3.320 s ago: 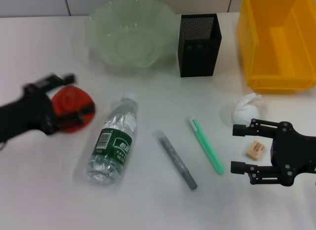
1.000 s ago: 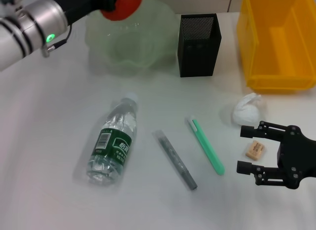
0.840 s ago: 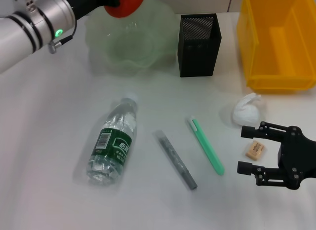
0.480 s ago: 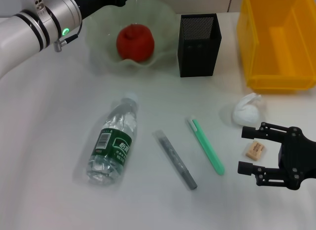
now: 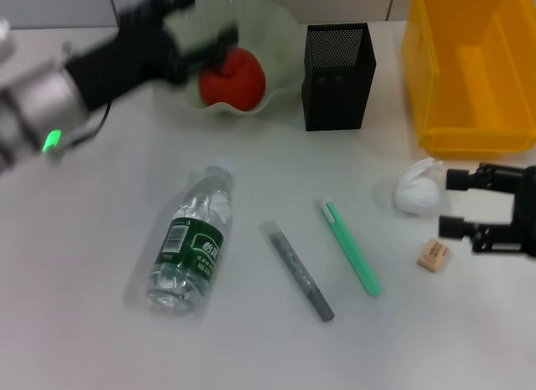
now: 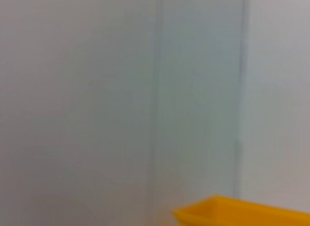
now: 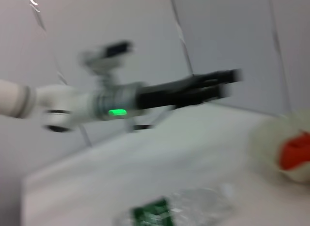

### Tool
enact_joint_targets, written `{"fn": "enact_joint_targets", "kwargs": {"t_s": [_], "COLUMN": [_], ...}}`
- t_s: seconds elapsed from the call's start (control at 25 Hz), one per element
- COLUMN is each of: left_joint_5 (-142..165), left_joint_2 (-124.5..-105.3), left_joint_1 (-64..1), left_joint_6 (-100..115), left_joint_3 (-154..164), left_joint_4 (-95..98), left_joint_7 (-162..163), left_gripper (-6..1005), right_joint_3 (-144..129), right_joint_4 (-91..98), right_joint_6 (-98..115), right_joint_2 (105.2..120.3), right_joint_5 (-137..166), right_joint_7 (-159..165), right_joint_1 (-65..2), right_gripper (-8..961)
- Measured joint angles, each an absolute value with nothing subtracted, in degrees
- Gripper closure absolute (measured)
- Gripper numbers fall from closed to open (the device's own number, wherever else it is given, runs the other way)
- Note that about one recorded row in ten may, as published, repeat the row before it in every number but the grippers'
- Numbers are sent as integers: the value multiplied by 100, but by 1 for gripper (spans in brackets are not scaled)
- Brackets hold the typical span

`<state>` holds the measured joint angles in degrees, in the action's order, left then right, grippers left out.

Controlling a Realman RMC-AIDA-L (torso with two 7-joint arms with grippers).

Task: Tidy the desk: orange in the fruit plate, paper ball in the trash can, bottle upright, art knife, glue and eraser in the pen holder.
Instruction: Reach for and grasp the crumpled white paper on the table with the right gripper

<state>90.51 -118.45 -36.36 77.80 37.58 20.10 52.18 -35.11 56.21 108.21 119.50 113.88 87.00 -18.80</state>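
Sitting inside the fruit plate [image 5: 280,38] is the orange [image 5: 232,75], free of any grip. The left gripper [image 5: 201,34] is just beside it above the plate, fingers spread and empty. The right gripper [image 5: 456,204] is wide open, empty, between the paper ball [image 5: 417,189] and the eraser [image 5: 433,254].

A pale grey tiled wall [image 5: 50,7] runs along behind the far edge of the desk [image 5: 84,323], showing as a narrow strip in the head view. Thin dark seams [image 5: 113,5] cut it into panels there, one near the far left corner and another further right. The left wrist view is almost filled with the same plain wall, crossed by two vertical seams. The right wrist view shows it too, with slanting seams.
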Motion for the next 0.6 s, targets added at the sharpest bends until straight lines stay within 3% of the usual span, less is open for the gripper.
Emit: {"fn": "enact_joint_targets", "kwargs": {"t_s": [0.08, 0.28, 0.6], "left_joint_5": [9037, 9050, 9027], "left_joint_2": [-11853, -11852, -11863], "left_joint_1": [-3017, -2311, -2017], "left_joint_6": [8295, 8706, 8894], "left_joint_3": [4342, 5105, 5274], "left_joint_4": [2280, 2648, 2782], "left_joint_7": [5166, 5125, 5040], "left_gripper": [201, 143, 142], "right_joint_3": [-3917, -5137, -6569], "right_joint_4": [6924, 8717, 8609], "right_joint_6": [10592, 10415, 10201], "right_joint_2": [11939, 11916, 11937], "right_joint_5": [11811, 13628, 15012], "right_joint_7": [10298, 13224, 15071], "right_joint_1": [-2035, -2657, -3555], "right_gripper": [164, 165, 190]}}
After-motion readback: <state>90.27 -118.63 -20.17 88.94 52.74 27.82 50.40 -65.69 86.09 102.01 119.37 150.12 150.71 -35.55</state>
